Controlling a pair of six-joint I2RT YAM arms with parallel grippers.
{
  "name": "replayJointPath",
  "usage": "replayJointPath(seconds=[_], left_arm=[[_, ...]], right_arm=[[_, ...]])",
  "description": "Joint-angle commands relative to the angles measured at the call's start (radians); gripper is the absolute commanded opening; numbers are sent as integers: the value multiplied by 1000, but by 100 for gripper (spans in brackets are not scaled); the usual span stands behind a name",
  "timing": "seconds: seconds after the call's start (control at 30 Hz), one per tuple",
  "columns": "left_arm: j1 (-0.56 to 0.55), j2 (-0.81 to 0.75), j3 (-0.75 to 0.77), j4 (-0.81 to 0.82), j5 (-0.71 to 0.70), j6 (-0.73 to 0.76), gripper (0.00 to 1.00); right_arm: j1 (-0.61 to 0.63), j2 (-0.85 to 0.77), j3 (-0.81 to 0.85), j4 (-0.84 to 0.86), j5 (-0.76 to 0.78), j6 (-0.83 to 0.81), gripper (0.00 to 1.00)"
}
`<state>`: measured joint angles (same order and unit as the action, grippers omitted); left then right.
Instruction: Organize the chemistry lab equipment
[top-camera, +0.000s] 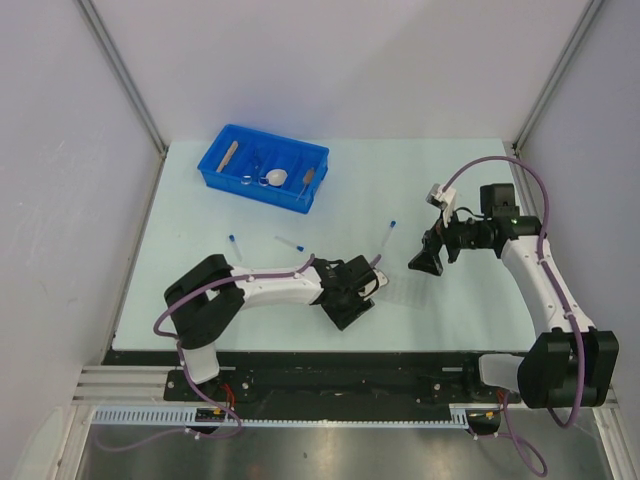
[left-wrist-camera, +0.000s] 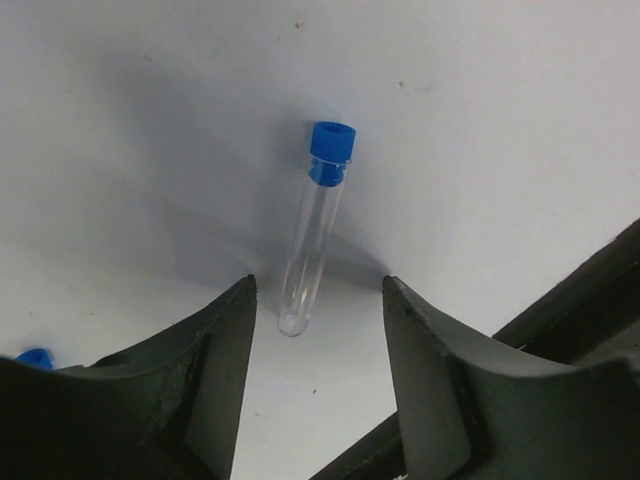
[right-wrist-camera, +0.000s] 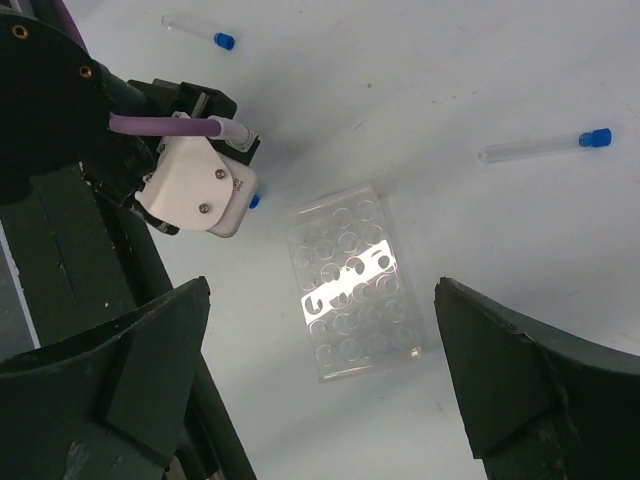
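My left gripper (top-camera: 347, 303) is open and low over the table. In the left wrist view a clear blue-capped tube (left-wrist-camera: 315, 235) lies on the table, its closed end just ahead of and between the open left gripper (left-wrist-camera: 320, 290). A second blue cap (left-wrist-camera: 35, 357) peeks out at the lower left. My right gripper (top-camera: 428, 260) is open and empty, held above the clear tube rack (right-wrist-camera: 350, 280), which lies flat between the spread jaws of the right gripper (right-wrist-camera: 322, 285). More tubes lie loose (top-camera: 233, 241), (top-camera: 291, 243), (top-camera: 390, 233).
The blue compartmented bin (top-camera: 226, 176) stands at the back left. It holds the wooden stick (top-camera: 229, 155), metal tongs (top-camera: 250, 172), white dish (top-camera: 277, 178) and brown-handled tool (top-camera: 308, 180). Grey walls enclose the table on three sides.
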<state>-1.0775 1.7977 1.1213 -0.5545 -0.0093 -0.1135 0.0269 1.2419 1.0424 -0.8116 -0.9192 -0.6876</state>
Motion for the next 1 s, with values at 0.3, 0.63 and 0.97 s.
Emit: replayJointPath(seconds=[0.3, 0.63, 0.97], left_arm=[[-15, 17, -18, -9, -32, -15, 30], [-15, -83, -103, 108, -11, -29, 10], [-15, -303, -253, 316, 2, -75, 5]], right_arm=[[25, -59, -5, -3, -38, -49, 100], [116, -76, -8, -44, 22, -99, 100], [185, -44, -7, -123, -56, -20, 100]])
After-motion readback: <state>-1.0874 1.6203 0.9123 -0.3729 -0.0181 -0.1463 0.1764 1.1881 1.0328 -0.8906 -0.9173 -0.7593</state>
